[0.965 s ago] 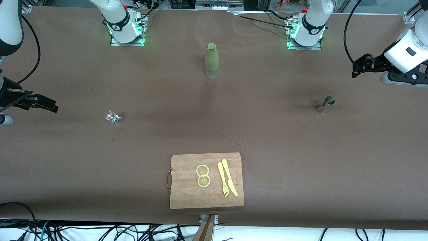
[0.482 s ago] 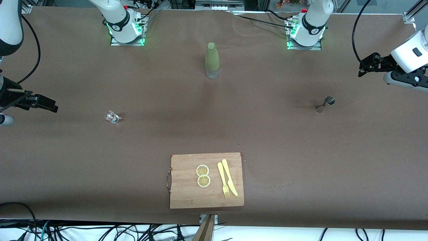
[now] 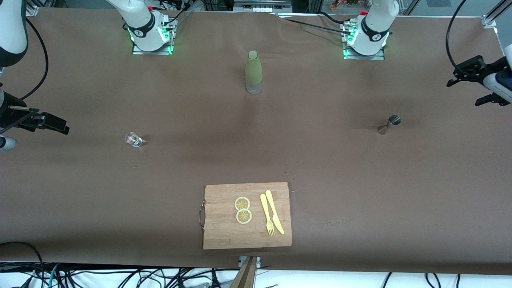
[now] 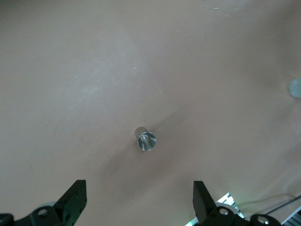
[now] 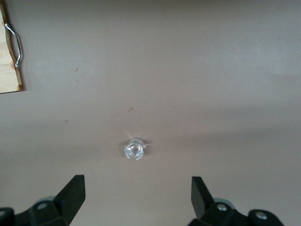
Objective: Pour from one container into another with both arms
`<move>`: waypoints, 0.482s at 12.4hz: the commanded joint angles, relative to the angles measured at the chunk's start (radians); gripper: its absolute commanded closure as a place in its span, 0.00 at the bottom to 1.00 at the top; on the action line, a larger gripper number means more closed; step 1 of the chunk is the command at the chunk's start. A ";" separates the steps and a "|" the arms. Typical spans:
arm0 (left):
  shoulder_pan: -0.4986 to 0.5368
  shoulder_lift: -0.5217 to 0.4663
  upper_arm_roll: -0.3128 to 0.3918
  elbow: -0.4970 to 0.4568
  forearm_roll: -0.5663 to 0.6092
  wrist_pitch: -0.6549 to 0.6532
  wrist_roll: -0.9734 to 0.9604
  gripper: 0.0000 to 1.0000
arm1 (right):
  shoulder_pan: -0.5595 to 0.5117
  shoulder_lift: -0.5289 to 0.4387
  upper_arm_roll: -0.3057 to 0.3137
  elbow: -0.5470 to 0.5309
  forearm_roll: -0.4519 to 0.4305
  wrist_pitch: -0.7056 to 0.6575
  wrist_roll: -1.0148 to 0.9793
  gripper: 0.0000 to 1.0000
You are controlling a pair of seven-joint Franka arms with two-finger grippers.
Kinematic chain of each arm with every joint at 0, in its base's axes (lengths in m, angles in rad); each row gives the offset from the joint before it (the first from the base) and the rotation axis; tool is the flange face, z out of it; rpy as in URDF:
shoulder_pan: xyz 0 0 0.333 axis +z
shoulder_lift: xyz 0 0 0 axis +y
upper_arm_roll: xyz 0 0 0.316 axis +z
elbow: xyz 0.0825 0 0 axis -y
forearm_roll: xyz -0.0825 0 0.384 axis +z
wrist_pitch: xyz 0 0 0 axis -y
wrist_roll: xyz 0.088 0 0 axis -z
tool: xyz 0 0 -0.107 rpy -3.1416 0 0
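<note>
A small clear glass (image 3: 133, 139) stands on the brown table toward the right arm's end. It shows in the right wrist view (image 5: 134, 149), ahead of my open right gripper (image 5: 136, 186), which hangs empty over the table's edge (image 3: 48, 122). A metal jigger (image 3: 390, 124) stands toward the left arm's end. In the left wrist view the jigger (image 4: 146, 140) lies well below my open, empty left gripper (image 4: 139, 188). That gripper (image 3: 470, 86) is high over the table's end.
A green bottle (image 3: 253, 72) stands upright midway between the two arm bases. A wooden cutting board (image 3: 224, 236) lies near the front edge, carrying two lemon slices (image 3: 243, 210), a yellow fork (image 3: 267, 220) and a yellow knife (image 3: 275, 212). Its metal handle (image 5: 15, 44) shows in the right wrist view.
The left arm has swung outward toward its end of the table, away from the jigger. The right arm has stayed still. Nothing on the table has moved.
</note>
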 commanded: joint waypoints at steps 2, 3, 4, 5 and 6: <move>0.062 -0.011 -0.005 -0.031 -0.069 0.024 0.205 0.00 | -0.005 -0.015 0.002 -0.007 -0.003 -0.014 -0.018 0.00; 0.076 -0.011 -0.005 -0.031 -0.073 0.024 0.225 0.00 | -0.005 -0.013 0.002 -0.007 -0.003 -0.014 -0.018 0.00; 0.088 -0.011 -0.005 -0.037 -0.096 0.024 0.251 0.00 | -0.005 -0.013 0.002 -0.007 -0.003 -0.014 -0.018 0.00; 0.102 -0.009 -0.005 -0.052 -0.115 0.025 0.282 0.00 | -0.005 -0.013 0.002 -0.007 -0.003 -0.014 -0.018 0.00; 0.116 -0.009 -0.005 -0.060 -0.125 0.025 0.309 0.00 | -0.005 -0.013 0.002 -0.009 -0.003 -0.014 -0.018 0.00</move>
